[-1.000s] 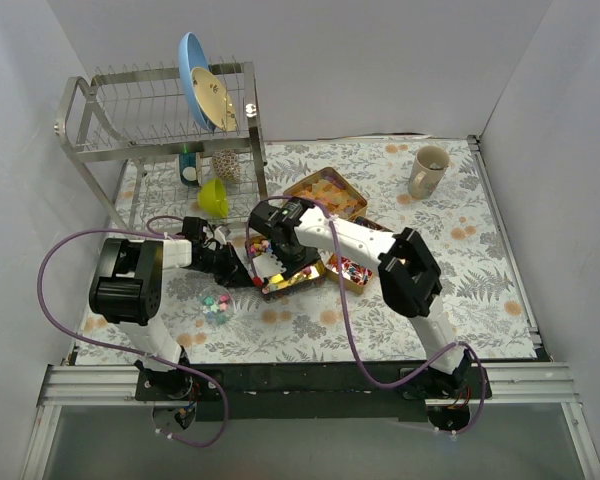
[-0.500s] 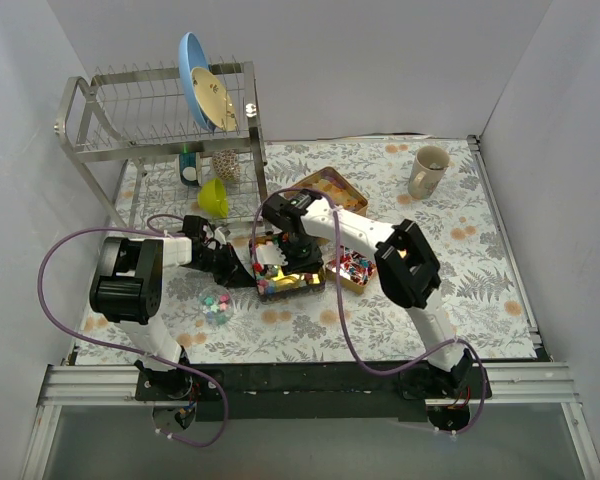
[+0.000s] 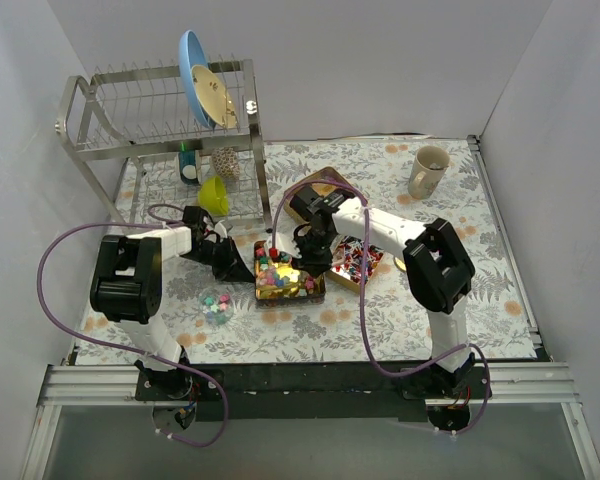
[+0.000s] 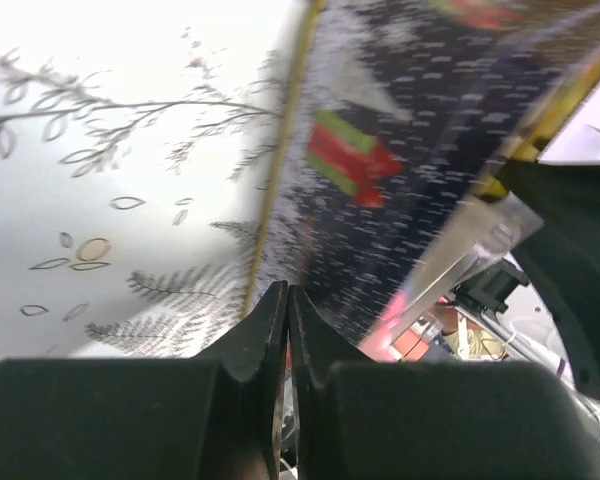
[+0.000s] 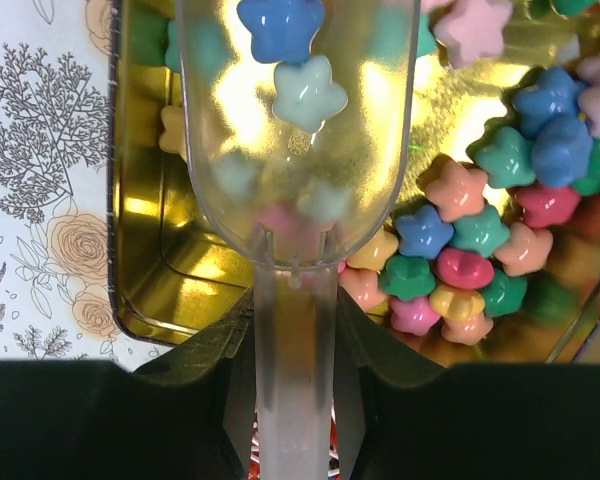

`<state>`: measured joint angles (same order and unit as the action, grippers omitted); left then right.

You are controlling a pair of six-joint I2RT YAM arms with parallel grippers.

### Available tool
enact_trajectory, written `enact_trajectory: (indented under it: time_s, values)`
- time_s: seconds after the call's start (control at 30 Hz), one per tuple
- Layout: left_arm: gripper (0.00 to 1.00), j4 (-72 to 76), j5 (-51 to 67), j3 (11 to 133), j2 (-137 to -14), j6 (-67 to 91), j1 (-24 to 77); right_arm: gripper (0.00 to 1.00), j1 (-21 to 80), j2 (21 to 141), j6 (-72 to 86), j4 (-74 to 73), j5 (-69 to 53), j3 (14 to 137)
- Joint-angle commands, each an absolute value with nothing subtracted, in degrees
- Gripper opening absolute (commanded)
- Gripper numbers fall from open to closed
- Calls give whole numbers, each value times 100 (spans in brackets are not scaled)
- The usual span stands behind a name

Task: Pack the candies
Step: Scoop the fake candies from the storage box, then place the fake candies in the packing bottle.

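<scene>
The right gripper (image 5: 293,330) was clamped on the handle of a clear scoop (image 5: 295,150), with a blue and a mint star in its bowl. Below the scoop lay the gold tin (image 5: 145,260), its star candies (image 5: 460,250) heaped on the right side of the wrist view. From above, that gripper (image 3: 313,250) had turned since a second earlier, so the candies showed in the middle of the frame. The tin sat squarer than before. The left gripper (image 4: 287,310) had its jaws pressed together at the tin's left edge, in the same place; whether it pinched the rim, I couldn't tell. More candies (image 3: 215,305) lay in a clear bowl on the bench (image 3: 460,290), lower left.
</scene>
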<state>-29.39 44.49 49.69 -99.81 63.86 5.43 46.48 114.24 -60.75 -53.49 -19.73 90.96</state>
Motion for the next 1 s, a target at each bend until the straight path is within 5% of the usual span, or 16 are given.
enact_trajectory:
  time_s: [0.0, 0.23, 0.53, 0.97]
  values:
    - [4, -2847, 4676, 5519, -9853, 5784, 422, 1, 4334, 11039, -5915, -5036, -2715, 9026]
    - [17, -3619, 5001, 5871, -9818, 5231, 176, 1, 4175, 10670, -5880, -5036, -2734, 8894]
    - [32, -4639, 5203, 6073, -9388, 4299, -1124, 1, 4473, 10652, -5906, -5948, -2041, 10475]
    - [36, -5080, 3973, 5941, -8184, 3586, -1810, 1, 6143, 11583, -5845, -6872, -185, 12039]
